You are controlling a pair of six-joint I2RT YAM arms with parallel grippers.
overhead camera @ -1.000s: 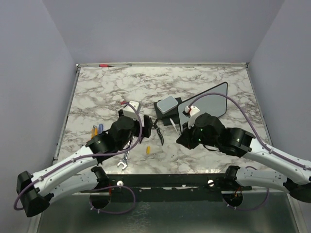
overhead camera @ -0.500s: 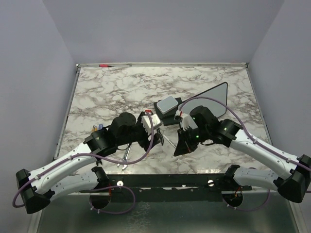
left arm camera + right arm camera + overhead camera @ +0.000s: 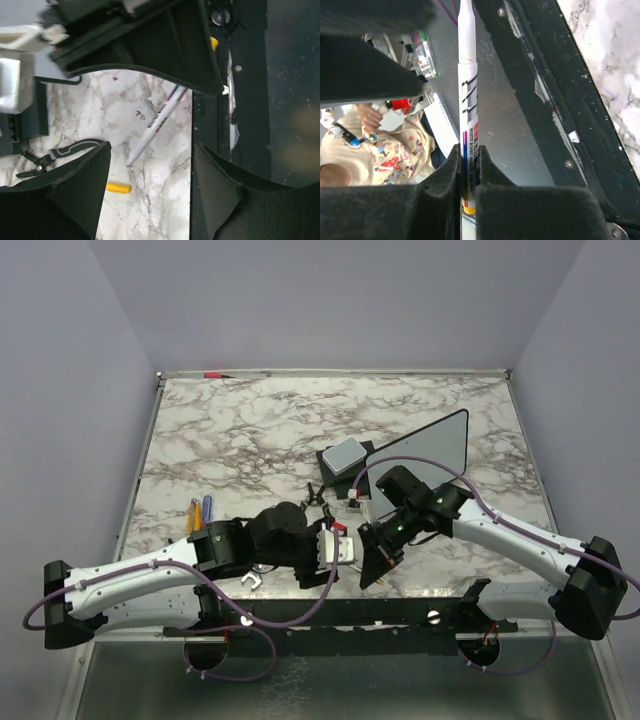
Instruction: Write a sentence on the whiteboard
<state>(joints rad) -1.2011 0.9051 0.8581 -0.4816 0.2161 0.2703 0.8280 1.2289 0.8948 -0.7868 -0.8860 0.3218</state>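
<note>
The whiteboard (image 3: 432,444) leans at the right middle of the table, its grey face toward the arms; no written lines show on it. My right gripper (image 3: 373,562) is near the front edge, shut on a white whiteboard marker (image 3: 468,100) with a yellow rear end. In the right wrist view the gripper (image 3: 469,165) clamps the marker's lower barrel. My left gripper (image 3: 333,558) is open just left of it. In the left wrist view the marker (image 3: 159,121) points its tip toward the gap of my open left gripper (image 3: 152,148), touching neither finger. A yellow cap (image 3: 118,187) lies on the marble.
A black block with a grey pad (image 3: 345,454) sits left of the board. Blue and orange screwdrivers (image 3: 199,512) lie at the left. A small metal tool (image 3: 250,581) lies near the front edge. The table's black front rail (image 3: 212,125) runs right beside both grippers.
My left arm has swung right to the front centre. My right gripper has moved from the board down toward the front edge with the marker. The two grippers now face each other.
</note>
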